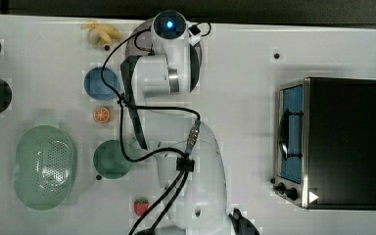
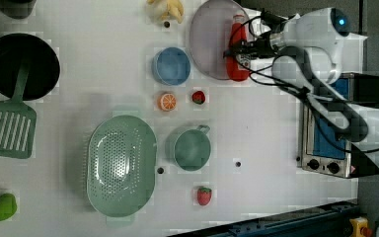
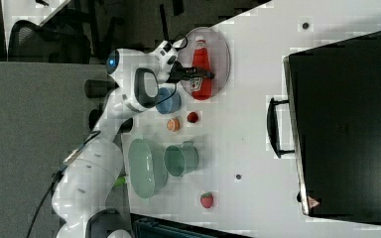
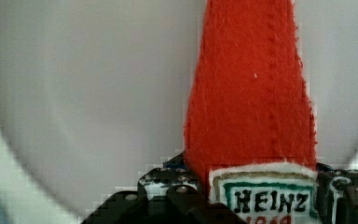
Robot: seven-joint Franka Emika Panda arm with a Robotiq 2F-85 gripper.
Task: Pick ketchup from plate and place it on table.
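Black jaws (image 4: pixel 254 198) clamped on either side of soft red felt ketchup bottle (image 4: pixel 251 93) at its pale label, over round greyish-lilac plate (image 4: pixel 98 93) on white counter (image 2: pixel 256 128).

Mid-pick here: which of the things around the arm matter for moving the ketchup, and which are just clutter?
In the job:
ketchup, held just above the plate
plate
table
gripper, closed on the ketchup's label end

Lying about:
blue bowl
orange slice
two strawberries
green cup
colander
banana
toaster oven
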